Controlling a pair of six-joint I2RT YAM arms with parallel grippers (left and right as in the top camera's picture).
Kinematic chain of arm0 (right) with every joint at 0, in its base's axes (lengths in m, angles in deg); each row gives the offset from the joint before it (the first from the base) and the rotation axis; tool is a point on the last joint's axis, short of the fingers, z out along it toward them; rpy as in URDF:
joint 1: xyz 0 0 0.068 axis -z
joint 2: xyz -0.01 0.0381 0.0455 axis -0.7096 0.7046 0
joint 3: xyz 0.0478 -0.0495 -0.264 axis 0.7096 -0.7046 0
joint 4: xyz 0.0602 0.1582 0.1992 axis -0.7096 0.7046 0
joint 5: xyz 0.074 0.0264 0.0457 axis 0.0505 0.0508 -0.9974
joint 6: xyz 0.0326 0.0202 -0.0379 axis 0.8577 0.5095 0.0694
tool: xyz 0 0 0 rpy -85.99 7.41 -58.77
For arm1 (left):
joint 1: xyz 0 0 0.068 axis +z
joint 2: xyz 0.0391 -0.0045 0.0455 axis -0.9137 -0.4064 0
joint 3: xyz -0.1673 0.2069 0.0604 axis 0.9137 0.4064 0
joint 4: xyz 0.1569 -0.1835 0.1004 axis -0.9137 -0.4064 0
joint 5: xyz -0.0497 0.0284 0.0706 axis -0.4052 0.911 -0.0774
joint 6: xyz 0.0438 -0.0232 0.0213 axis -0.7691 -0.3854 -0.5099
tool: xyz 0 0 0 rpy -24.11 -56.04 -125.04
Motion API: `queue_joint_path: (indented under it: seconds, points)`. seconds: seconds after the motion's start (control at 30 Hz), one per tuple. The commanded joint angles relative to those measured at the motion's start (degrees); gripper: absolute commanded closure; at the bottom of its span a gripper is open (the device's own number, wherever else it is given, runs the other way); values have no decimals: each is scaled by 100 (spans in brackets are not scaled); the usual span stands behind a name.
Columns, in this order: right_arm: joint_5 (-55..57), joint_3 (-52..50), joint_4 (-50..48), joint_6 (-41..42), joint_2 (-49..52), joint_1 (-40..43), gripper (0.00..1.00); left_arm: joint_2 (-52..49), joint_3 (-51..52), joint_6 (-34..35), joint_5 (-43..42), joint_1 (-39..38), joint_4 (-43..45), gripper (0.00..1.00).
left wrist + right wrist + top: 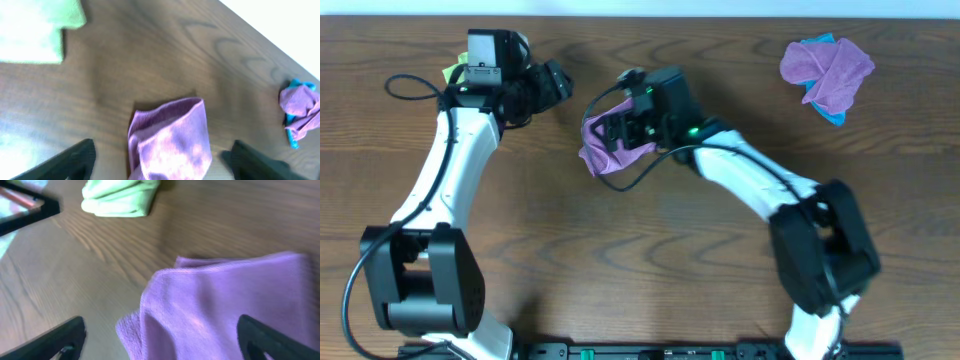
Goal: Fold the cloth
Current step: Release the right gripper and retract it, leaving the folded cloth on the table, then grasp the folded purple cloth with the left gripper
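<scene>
Lying crumpled on table (650, 250), cloth (608, 160) sits under right gripper (625, 128); left gripper (558, 82) near, apart. Left wrist: fingers (75, 156) spread wide, cloth just ahead, not touched. Right wrist: fingers (55, 339) spread, nothing pinched, cloth bunched between. Looks soft, light, floppy; probably best pinched at a corner.
</scene>
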Motion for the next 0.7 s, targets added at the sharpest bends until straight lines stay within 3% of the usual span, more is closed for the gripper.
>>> queue_joint_path:
  seconds: [0.0, 0.33, 0.5, 0.67]
  points:
    - [-216, 109, 448, -31, -750, 420, 1, 236, -140, 144, -13, 85, -286, 3]
    - [92, -162, 3279, -1587, -2625, 1563, 1, 291, -70, 365, -369, 323, -1550, 5]
    - [20, -1309, 3460, -1637, -3910, 2295, 1, 291, 382, 660, -645, 299, -1434, 5]
    - [-170, -2693, 3416, -1523, -5595, 2988, 1, 291, 1213, 1021, -1191, 297, -780, 5]
